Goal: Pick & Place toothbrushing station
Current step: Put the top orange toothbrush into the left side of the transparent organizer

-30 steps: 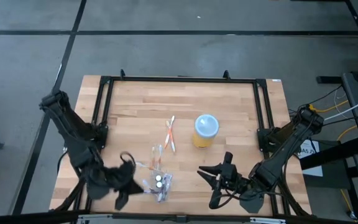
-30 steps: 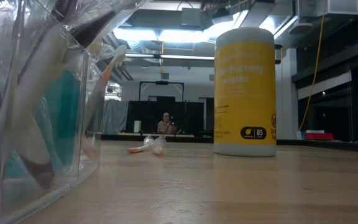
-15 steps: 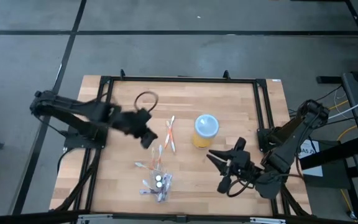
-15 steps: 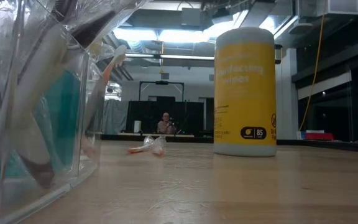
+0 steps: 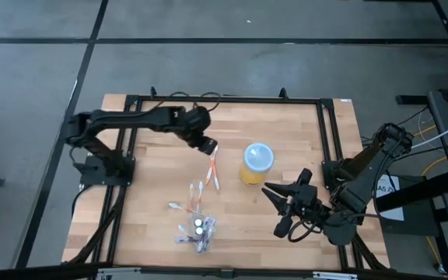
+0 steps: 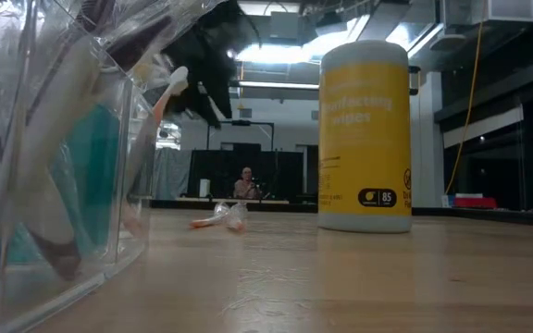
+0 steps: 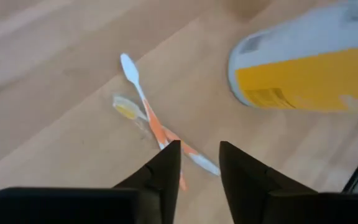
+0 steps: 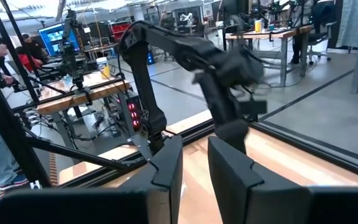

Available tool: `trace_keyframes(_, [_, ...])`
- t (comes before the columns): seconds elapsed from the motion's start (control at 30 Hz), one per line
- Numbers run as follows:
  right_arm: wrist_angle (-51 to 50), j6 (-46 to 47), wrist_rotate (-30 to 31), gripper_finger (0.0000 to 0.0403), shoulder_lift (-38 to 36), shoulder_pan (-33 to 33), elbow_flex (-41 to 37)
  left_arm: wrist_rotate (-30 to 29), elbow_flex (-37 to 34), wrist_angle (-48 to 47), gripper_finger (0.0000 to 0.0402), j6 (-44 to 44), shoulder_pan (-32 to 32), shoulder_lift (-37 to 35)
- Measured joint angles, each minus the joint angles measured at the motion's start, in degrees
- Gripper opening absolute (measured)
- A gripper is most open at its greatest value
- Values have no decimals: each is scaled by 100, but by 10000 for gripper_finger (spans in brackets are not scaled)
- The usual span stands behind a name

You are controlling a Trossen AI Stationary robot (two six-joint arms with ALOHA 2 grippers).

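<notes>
Toothbrushes (image 5: 212,169), two crossed near the bench's middle, lie just under the left claw (image 5: 206,145), whose fingers stand a little apart with nothing between them. My advice: centre over one handle, not the crossing, then descend. Right claw (image 5: 285,208) waits by the right edge, narrowly parted, empty. Clear pouch (image 5: 197,227) sits near the front edge. Yellow cup (image 6: 365,135) reads "wipes" and "85"

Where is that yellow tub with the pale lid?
From above, the yellow tub stands right of the table's middle, beside the crossed toothbrushes.
</notes>
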Motion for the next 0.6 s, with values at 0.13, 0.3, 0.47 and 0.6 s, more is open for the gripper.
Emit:
trace_keyframes(0.13, [-9,-17,-1,79,0,1,0,226,0,158,136,-70,163,633])
trace_keyframes(0.3, [0,-31,-1,79,0,0,0,373,0,301,150,-80,195,1179])
trace_keyframes(0.47, [2,-29,-3,79,0,1,0,425,-4,684,145,-149,193,1440])
trace_keyframes(0.6, [0,-33,-3,79,0,0,0,406,-4,1073,144,-287,195,1550])
